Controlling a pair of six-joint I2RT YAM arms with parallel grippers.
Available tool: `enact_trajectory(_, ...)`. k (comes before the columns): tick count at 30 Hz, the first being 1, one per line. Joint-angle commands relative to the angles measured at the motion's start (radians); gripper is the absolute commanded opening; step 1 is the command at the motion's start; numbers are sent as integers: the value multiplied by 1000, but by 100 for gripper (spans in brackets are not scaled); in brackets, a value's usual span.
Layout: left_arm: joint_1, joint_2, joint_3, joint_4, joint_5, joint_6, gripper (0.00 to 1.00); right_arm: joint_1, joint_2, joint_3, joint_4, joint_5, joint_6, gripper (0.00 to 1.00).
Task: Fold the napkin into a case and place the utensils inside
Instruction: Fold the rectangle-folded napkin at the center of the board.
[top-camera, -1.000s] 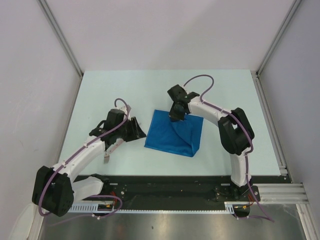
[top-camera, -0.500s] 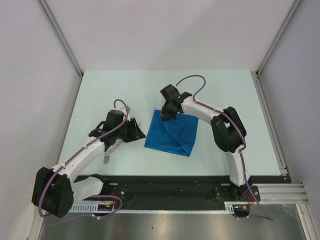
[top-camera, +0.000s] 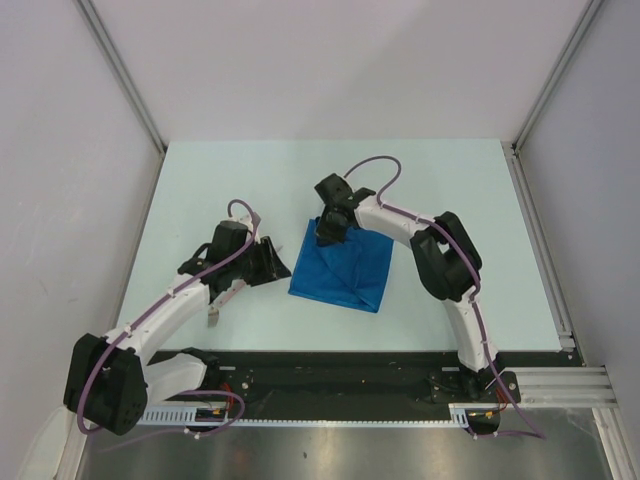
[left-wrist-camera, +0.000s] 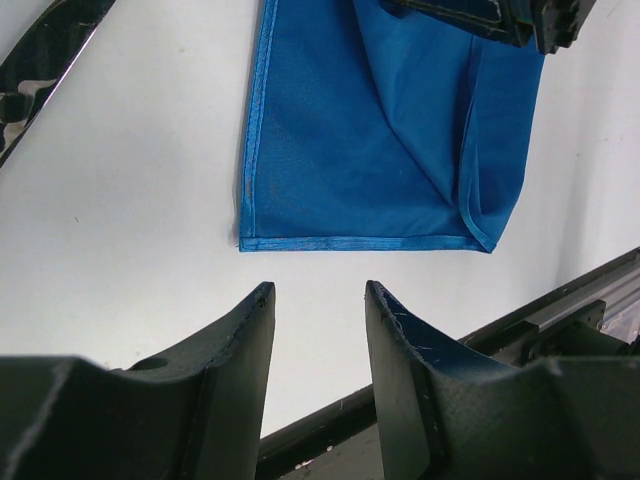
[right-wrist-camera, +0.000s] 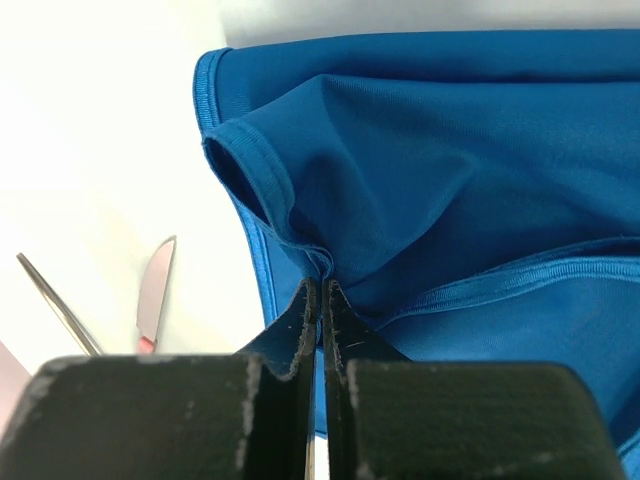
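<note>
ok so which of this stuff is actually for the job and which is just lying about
for the job: napkin, pinched by the right end effector; utensils; left end effector, open

just there: aluminium rail; wall panels

A plain royal-blue napkin with a slightly lighter blue stitched hem lies on a pale mint-white table. Left of the napkin, the utensils are shiny silver-grey. The left arm and right arm are white with black joints and mauve cables. The left gripper and right gripper are matt black. Beyond the napkin the walls are pale grey.
</note>
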Motion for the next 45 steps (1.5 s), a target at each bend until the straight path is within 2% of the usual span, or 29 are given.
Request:
enact_trajectory(1, 9, 2, -7, 32, 6, -5, 46, 7, 23, 48, 32, -21, 14, 0)
enact_trajectory(5, 9, 2, -7, 32, 4, -5, 46, 7, 44, 72, 43, -42, -13, 0)
enact_trajectory(7, 9, 1, -5, 29, 0, -2, 46, 9, 52, 97, 34, -67, -33, 10)
enact_trajectory(8, 9, 2, -2, 25, -2, 5, 46, 7, 46, 104, 26, -78, -45, 20)
enact_trajectory(10, 10, -4, 3, 22, -13, 13, 48, 15, -18, 106, 17, -76, -117, 31)
enact_trajectory(11, 10, -2, 9, 16, -17, 24, 48, 21, -46, 98, -9, -57, -145, 41)
enact_trajectory(13, 9, 14, 16, 14, -13, 36, 49, 21, -150, 33, -28, -21, -231, 49)
enact_trajectory(15, 9, 40, 22, 26, -2, 38, 49, 7, -241, -46, -29, 5, -269, 52)
enact_trajectory(17, 4, 62, 24, 46, 16, 28, 48, -8, -372, -210, 12, 4, -314, 56)
enact_trajectory(21, -57, 131, 59, 75, 32, 16, 47, -111, -570, -522, 135, -129, -366, 57)
enact_trajectory(22, -101, 169, 76, 71, 18, 18, 46, -170, -604, -646, 170, -174, -384, 59)
enact_trajectory(23, -122, 186, 104, 62, -15, 7, 47, -196, -655, -699, 276, -235, -395, 61)
enact_trajectory(24, -139, 202, 107, 72, -25, -2, 47, -215, -664, -733, 322, -313, -404, 63)
enact_trajectory(25, -158, 220, 107, 84, -32, -24, 47, -230, -667, -759, 352, -328, -412, 64)
enact_trajectory(29, -165, 283, 78, 126, -82, -58, 43, -230, -585, -709, 435, -348, -481, 64)
enact_trajectory(36, -165, 282, 55, 114, -114, -64, 43, -249, -376, -624, 489, -398, -496, 61)
enact_trajectory(45, -165, 216, 41, 86, -126, -70, 43, -244, -298, -643, 566, -444, -457, 51)
